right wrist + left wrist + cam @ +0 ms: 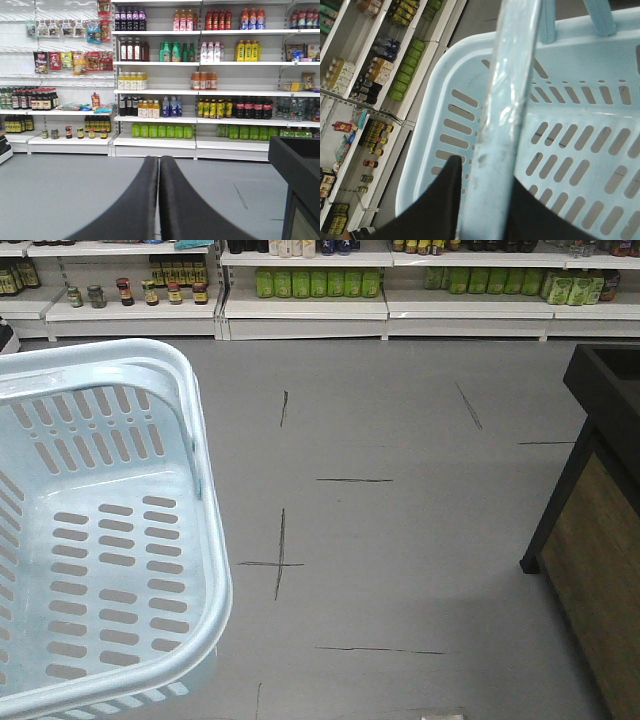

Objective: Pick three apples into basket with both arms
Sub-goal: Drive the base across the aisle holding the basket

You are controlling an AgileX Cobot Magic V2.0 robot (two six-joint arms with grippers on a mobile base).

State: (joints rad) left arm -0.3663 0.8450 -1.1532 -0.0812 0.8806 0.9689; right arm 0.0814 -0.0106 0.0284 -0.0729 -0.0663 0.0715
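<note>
**STATUS: BASKET ON LEFT GRIPPER, RIGHT GRIPPER SHUT**

1. Basket. The pale blue-white basket (100, 355) fills the left side of the front view. Its opening faces up, and its slotted walls and slotted bottom are in plain sight. In my left wrist view the same basket (470, 55) lies below and beyond my fingers.

2. Handle. The basket's pale blue handle (505, 100) runs from the top of the left wrist view down to its lower edge, crossing over the basket opening.

3. Left gripper. My left gripper (487, 185) is clamped on that handle. One black finger (445, 200) bears on its left side, the other on its right, with the handle touching both.

4. Right gripper. My right gripper (159, 165) is well apart from the basket. Its two black fingers (140, 200) are pressed together along their inner edges with nothing between them.

5. Surroundings. A grey floor (400, 540) with thin dark marks lies beside the basket. A dark display stand (600, 540) with a wood-panel side occupies the right edge. White shop shelves (155, 62) stocked with bottles and jars run along the far side, with a row of green bottles (318, 282) on the lower shelf.
</note>
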